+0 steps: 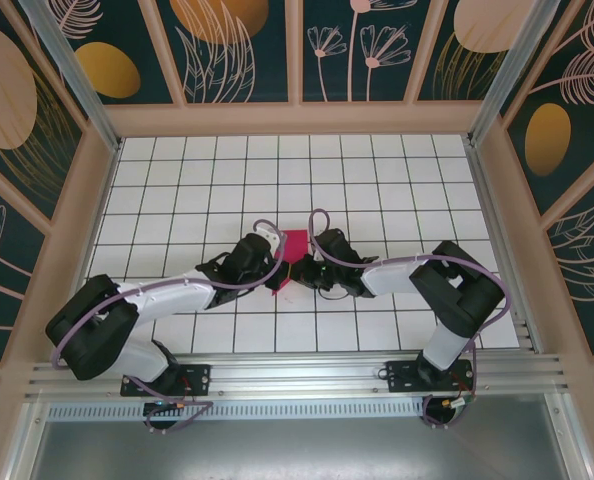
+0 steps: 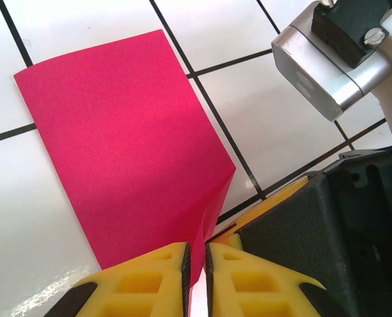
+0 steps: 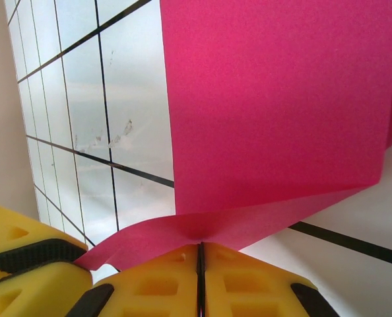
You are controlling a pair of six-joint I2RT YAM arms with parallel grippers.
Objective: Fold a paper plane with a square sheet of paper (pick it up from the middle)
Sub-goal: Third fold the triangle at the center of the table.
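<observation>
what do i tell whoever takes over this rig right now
Left gripper: shut on the near end of the square sheet of paper.
Right gripper: shut on the same end, close beside it.
Paper: middle of the table, near end lifted and curling, far part on the tiles.
Done: both grippers have the sheet.
Left: the plane's folds; no dart shape yet.
</observation>
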